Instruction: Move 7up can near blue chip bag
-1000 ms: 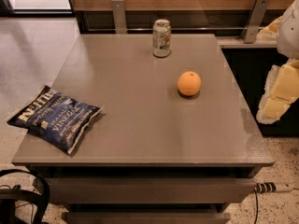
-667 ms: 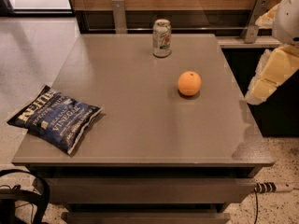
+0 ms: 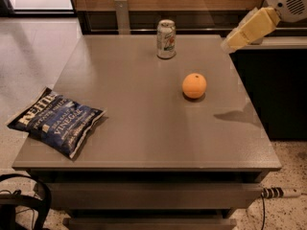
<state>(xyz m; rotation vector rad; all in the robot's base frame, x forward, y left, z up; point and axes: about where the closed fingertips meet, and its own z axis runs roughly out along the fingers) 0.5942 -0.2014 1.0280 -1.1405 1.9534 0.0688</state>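
The 7up can point(image 3: 166, 39) stands upright at the far middle of the grey table point(image 3: 144, 128). The blue chip bag point(image 3: 56, 121) lies flat at the table's left front edge, partly hanging over it. My gripper point(image 3: 242, 31) hangs in the air above the table's far right corner, to the right of the can and well apart from it. It holds nothing that I can see.
A round orange fruit point(image 3: 194, 86) sits on the table right of centre, between the can and the front edge. A dark counter point(image 3: 273, 80) stands right of the table. A black cable loop point(image 3: 24, 200) and a power strip point(image 3: 280, 192) lie on the floor.
My gripper and arm have risen and swung from beside the table's right edge up toward the far right corner. The can, fruit and bag have not moved.
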